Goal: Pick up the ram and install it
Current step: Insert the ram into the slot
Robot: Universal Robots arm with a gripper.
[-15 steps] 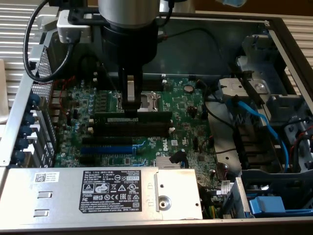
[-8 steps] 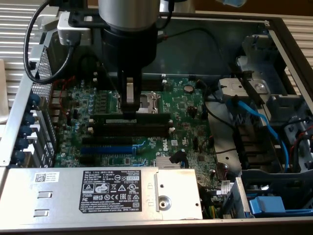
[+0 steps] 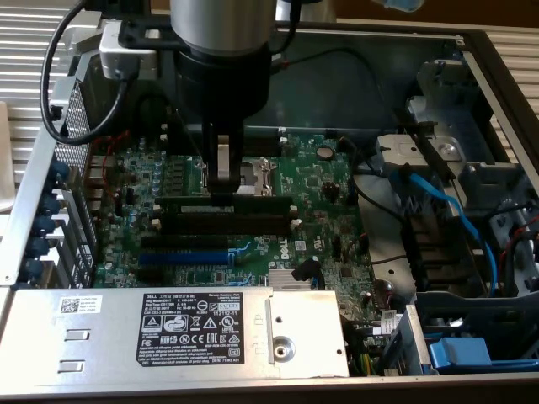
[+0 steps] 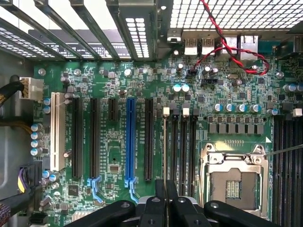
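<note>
The jaws gripped the ram [image 3: 253,205] mid-length by its top edge; it seemed light, stiff, thin and fragile

White slatted desk [image 3: 25,50] visible at the exterior view's left and right. Resting directly on it: open grey metal computer case [image 3: 379,76], laid flat. Seated inside the case: green motherboard [image 3: 324,202], silver labelled power-supply box [image 3: 50,320], loose blue cables [image 3: 446,210].
</note>
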